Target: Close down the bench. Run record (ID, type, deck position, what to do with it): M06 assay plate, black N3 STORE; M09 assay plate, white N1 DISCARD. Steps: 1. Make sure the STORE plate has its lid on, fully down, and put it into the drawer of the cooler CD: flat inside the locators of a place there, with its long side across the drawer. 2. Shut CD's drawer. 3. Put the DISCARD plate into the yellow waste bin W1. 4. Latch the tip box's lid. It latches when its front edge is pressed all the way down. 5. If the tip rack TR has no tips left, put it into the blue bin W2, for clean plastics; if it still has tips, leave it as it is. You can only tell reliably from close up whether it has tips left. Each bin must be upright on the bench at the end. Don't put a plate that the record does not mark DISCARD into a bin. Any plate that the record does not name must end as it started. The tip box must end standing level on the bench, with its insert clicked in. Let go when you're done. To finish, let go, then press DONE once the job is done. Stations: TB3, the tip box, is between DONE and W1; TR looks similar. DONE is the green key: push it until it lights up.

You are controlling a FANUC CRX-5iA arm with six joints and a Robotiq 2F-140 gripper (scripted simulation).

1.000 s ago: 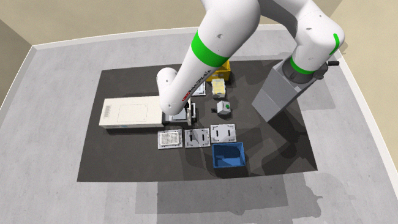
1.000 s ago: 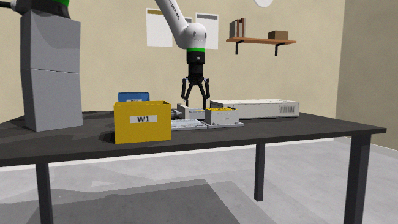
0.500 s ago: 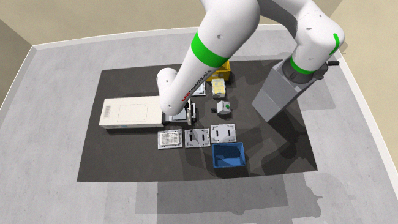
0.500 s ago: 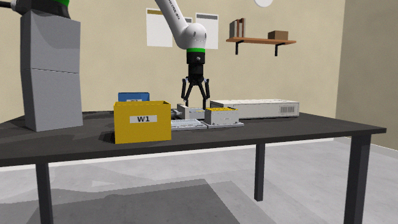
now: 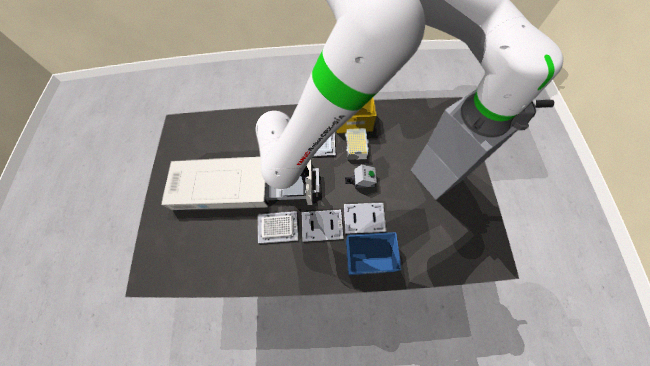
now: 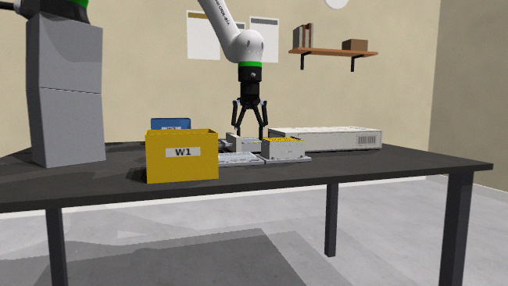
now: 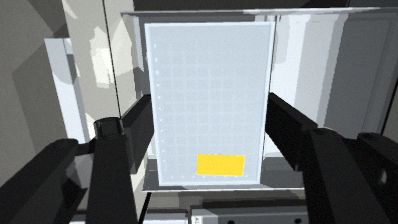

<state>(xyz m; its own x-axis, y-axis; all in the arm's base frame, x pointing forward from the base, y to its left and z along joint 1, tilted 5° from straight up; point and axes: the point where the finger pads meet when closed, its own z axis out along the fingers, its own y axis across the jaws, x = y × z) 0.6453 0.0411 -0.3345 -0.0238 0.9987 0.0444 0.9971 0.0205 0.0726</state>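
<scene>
Gripper [image 7: 207, 135]: clamped on lidded plate [image 7: 207, 100] by its long sides, yellow label at lower edge. Plate: frame centre in wrist view, over open cooler drawer [image 7: 320, 75]. Cooler [image 5: 215, 184]: centre-left, top view.

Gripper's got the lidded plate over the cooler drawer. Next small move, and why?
Probably lower straight down a bit more, then release. The gripper clamps the plate by its long sides over the open drawer of the cooler; whether the plate rests in the locators can't be told.
</scene>
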